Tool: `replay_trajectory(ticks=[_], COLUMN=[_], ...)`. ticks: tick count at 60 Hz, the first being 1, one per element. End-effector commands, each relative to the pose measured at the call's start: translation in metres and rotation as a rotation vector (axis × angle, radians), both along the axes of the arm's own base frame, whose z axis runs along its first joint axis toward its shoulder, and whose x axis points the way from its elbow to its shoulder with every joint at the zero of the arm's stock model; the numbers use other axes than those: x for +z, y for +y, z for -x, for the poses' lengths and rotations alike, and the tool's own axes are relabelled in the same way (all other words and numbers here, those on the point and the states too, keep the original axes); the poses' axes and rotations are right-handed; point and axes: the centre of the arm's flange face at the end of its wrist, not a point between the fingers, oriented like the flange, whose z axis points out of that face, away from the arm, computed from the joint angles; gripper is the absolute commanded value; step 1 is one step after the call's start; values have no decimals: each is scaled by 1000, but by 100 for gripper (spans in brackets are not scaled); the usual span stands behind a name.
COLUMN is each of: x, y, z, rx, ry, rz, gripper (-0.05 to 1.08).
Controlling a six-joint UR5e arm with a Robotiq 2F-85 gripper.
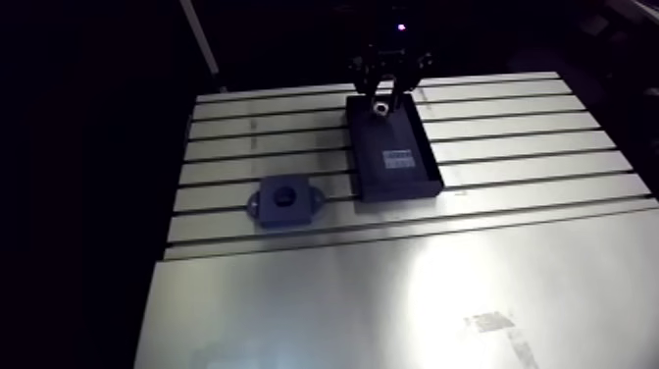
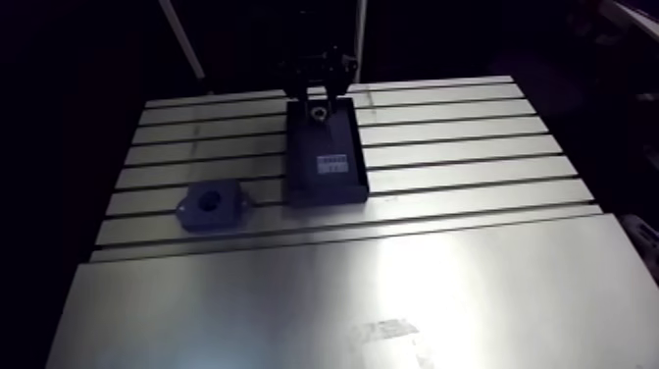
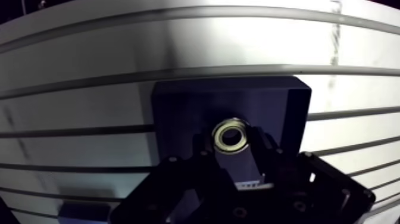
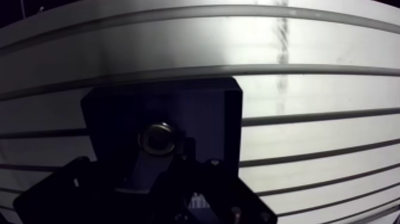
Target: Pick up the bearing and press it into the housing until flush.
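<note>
Currently, bearing (image 3: 231, 135): flat, bore facing up at the wrist camera, axis vertical, round with no long side. Sits at far end of black tray (image 1: 378, 147), close to its end wall; resting or lifted, cannot tell. Gripper (image 3: 233, 148): fingers (image 3: 266, 154) narrowly apart, pressed against opposite sides of the ring, clamped on it. Housing (image 1: 270, 211): bore up, on table (image 1: 392, 294), beside tray's near end, not touching. Broad stretch of table surface lies around both.
</note>
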Motion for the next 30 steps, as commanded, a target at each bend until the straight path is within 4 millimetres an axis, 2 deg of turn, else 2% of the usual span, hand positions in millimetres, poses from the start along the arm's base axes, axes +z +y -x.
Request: replay_trajectory(ticks=[1,11,16,21,27,30], x=[39,65,75,76,87,91], y=[-1,-3,-18,-23,-31,-43], z=[-6,-20,-30,-35,-40,-45], rx=[1,7,40,47,54,64], ry=[26,22,31,30,49,53], rz=[-6,-3,-4,-4,-2,-1], gripper=[57,57,58,58,58,58])
